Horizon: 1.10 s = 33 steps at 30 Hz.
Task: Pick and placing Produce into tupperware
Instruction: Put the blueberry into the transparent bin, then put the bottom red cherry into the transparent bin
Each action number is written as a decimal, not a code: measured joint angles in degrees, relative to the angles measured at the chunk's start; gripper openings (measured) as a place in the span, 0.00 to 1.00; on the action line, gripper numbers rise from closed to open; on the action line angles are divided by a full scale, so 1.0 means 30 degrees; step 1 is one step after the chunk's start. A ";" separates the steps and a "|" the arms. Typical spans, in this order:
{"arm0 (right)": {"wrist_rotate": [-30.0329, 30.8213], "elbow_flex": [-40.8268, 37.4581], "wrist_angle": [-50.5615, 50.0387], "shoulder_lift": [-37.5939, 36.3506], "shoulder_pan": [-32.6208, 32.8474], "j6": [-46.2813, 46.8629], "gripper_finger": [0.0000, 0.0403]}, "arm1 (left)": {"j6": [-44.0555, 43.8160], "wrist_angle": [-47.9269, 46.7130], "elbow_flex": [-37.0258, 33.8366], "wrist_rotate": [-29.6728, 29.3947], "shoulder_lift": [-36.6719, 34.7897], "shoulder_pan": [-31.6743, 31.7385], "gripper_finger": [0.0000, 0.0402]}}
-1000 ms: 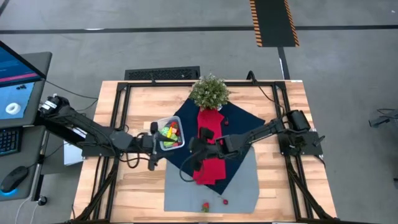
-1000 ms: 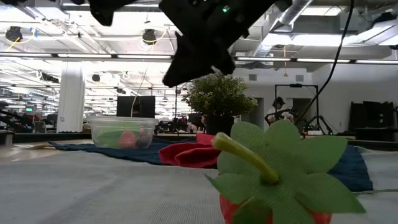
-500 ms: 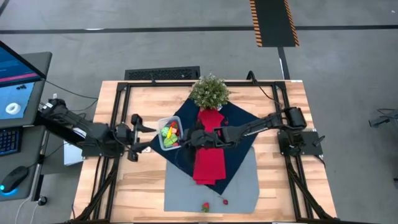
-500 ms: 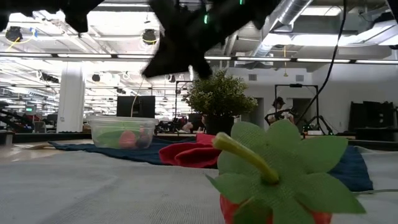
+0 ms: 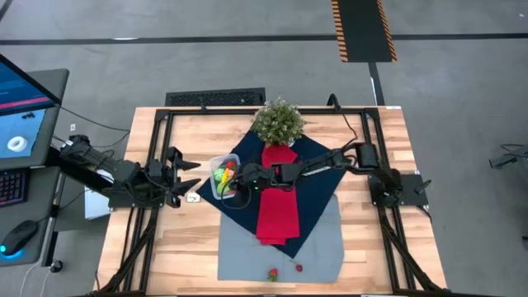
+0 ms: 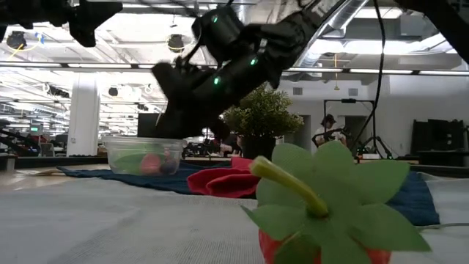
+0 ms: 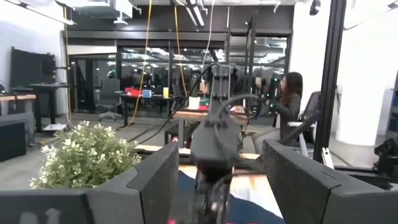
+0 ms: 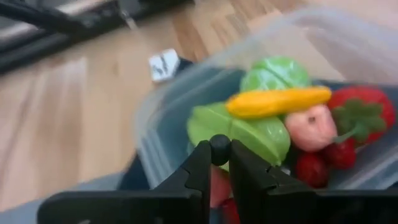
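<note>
You have one tupperware [image 5: 223, 176] on the bench [image 5: 363, 247], on the dark blue cloth [image 5: 318, 177], holding several produce pieces [image 8: 267, 118]: green, a yellow one, pink, red. Two more lie near the bench's front edge [image 5: 272, 274]. Your right tool [image 8: 219, 163] hangs over the tupperware, fingers nearly together on a small dark piece. Your left tool [image 5: 176, 177] waits, spread, holding nothing.
</note>
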 joint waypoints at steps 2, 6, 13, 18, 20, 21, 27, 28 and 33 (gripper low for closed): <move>0.0012 0.0438 -0.0076 0.0450 0.0015 0.0008 0.21 | -0.0007 -0.0008 0.0000 0.0007 0.0022 0.0000 0.55; 0.0032 0.1200 0.0030 0.0516 -0.0037 0.0334 0.34 | -0.0248 0.0047 0.0000 0.0231 0.0007 0.0000 0.55; 0.0653 0.1351 -0.0397 0.0056 -0.0091 0.0351 0.58 | -0.0474 0.0029 0.0000 0.0240 0.0022 0.0000 0.55; 0.0728 0.1266 -0.1085 0.0153 -0.0109 0.0431 0.64 | -0.0483 0.0021 0.0007 0.0248 0.0022 0.0000 0.55; 0.1108 0.1301 -0.1141 0.0139 -0.0109 0.0576 0.64 | -0.0488 0.0021 0.0007 0.0248 0.0022 0.0000 0.55; 0.1185 0.1302 -0.1240 0.0139 -0.0117 0.0563 0.64 | -0.0488 0.0021 0.0007 0.0255 0.0022 0.0000 0.55; 0.1215 0.1287 -0.1284 0.0139 -0.0173 0.0537 0.65 | -0.0488 0.0021 0.0015 0.0292 0.0022 0.0000 0.55; 0.1167 0.1287 -0.1397 0.0139 -0.0206 0.0645 0.65 | -0.0495 0.0021 0.0015 0.0299 0.0022 0.0000 0.55; 0.1170 0.1275 -0.2479 -0.0123 -0.0177 0.0649 0.65 | -0.0495 -0.0230 0.0022 0.0306 0.0024 0.0000 0.55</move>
